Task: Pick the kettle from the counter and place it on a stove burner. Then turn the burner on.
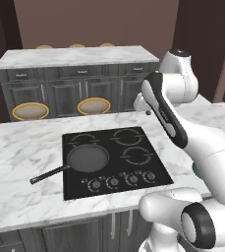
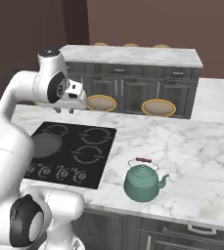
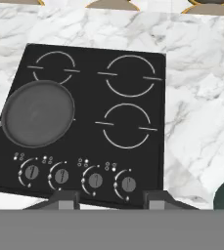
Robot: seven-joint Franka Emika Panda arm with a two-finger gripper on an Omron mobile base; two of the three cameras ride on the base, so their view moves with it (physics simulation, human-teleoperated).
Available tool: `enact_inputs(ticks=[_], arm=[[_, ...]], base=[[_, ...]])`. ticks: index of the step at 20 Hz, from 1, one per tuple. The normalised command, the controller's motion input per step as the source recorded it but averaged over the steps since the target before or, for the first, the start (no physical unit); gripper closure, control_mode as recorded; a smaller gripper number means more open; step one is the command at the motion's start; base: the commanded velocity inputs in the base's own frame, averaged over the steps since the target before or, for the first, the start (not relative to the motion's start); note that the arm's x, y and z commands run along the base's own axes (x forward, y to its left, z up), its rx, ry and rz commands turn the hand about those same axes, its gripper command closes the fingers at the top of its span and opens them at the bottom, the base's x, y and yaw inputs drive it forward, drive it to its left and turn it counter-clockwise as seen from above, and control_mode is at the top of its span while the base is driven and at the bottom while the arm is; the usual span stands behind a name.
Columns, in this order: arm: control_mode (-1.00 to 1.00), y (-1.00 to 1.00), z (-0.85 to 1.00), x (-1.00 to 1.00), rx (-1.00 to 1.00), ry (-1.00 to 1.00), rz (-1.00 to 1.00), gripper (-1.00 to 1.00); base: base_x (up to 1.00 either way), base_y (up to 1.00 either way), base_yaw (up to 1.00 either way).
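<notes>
Nearest of all, two dark finger tips [image 3: 65, 197] poke up at the bottom of the hand view with a wide gap between them and nothing in it, so the claw [image 3: 112, 199] stands partly open and holds nothing. Just above them runs a row of four round knobs [image 3: 95, 180] along the near edge of the black glass cooktop [image 3: 89, 97]. A flat dark frying pan [image 3: 38, 113] sits over the left part of the cooktop in that view, its black handle running off the left edge of the frame. Three ring markings lie bare; the lower right burner [image 3: 127, 125] is the one closest to the claw.

Over in the right base view, the teal kettle [image 2: 144, 183] stands upright in the lower middle of the frame, on the white marble counter [image 2: 191, 146], to the right of the cooktop and apart from it. The claw hangs high in the upper left of that frame, above the counter at the cooktop's far edge, well away from the kettle.
</notes>
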Motion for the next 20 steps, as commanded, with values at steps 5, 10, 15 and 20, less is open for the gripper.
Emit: enact_inputs(ticks=[5, 10, 15, 20], arm=[[-1.00, -0.31, -0.01, -0.19, 0.00, -0.01, 0.01, -1.00], [-1.00, -0.91, 0.00, -0.50, 0.04, -0.06, 0.05, -1.00], [-1.00, -0.99, 0.00, -0.66, 0.11, -0.08, 0.00, -1.00], [-1.00, -0.98, 0.00, -0.50, 0.12, -0.02, -0.12, -1.00]], base=[[0.00, 0.00, 0.00], [0.00, 0.00, 0.00], [0.00, 0.00, 0.00], [0.00, 0.00, 0.00]])
